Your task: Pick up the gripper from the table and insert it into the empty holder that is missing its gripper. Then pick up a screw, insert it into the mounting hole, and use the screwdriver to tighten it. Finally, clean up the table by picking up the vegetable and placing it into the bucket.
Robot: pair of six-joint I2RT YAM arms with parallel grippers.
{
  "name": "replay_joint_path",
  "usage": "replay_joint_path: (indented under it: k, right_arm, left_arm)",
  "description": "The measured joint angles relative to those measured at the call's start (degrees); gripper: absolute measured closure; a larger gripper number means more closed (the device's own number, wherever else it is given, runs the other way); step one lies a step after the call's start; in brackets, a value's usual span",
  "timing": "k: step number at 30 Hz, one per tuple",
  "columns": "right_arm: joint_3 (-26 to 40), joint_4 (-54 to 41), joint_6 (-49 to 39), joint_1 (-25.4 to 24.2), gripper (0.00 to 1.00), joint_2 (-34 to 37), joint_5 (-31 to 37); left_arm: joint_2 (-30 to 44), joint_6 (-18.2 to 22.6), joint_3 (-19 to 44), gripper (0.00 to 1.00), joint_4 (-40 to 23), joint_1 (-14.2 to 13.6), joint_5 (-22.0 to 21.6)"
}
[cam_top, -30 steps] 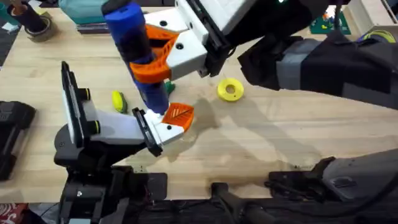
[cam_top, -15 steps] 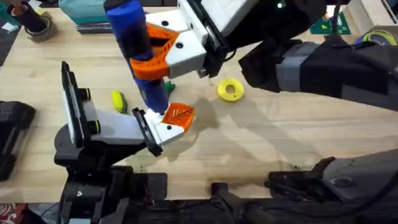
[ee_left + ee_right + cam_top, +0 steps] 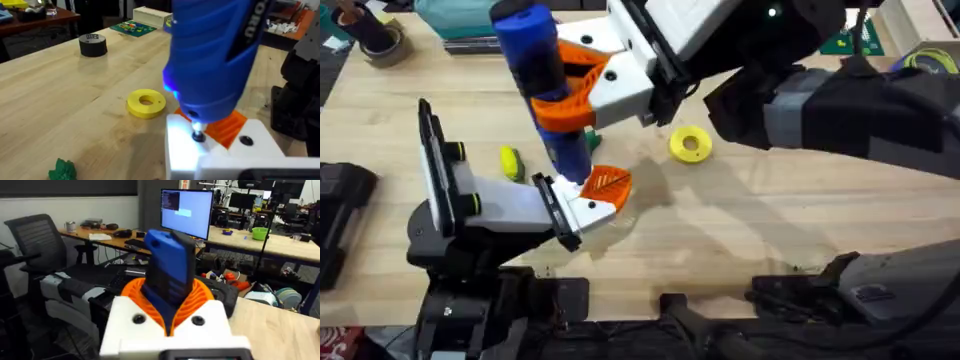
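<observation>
Left claw [image 3: 582,205], white with orange ribbed pad, lay low on light wooden surface [image 3: 740,220]; finger spacing indeterminable. Blue cylindrical powered screwdriver [image 3: 545,85] stood upright, bit on screw in white angular holder [image 3: 200,150]. Right claw [image 3: 582,85] pinched screwdriver body. Step judged: tightening. Next: green toy vegetable [image 3: 62,169] into bucket.

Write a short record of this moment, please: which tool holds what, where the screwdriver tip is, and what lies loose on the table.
right tool: shut on the blue screwdriver, held upright
screwdriver tip: on the white holder, beside the orange gripper
screwdriver light: on
left tool: at the holder; grip cannot be judged
loose on table: yellow ring, green vegetable, black tape roll
</observation>
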Motion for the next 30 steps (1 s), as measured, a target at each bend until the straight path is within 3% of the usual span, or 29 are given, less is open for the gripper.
replay_joint_path:
  k: [15,21,30]
  right_arm:
    - [1.33,0.69,1.29,0.02,0.978,0.02,-1.13]
    - [13.73,-7.49,3.22,-0.22,0.978,0.02,-5.45]
    - [33.64,-31.21,2.56,-4.33,0.978,0.02,-9.93]
  left_arm:
    - [0.0,0.02,0.0,0.996,0.03,-0.02,-0.01]
    - [0.0,0.02,0.0,0.996,0.04,-0.01,-0.02]
    - [-0.02,0.02,0.0,0.996,0.04,0.0,-0.02]
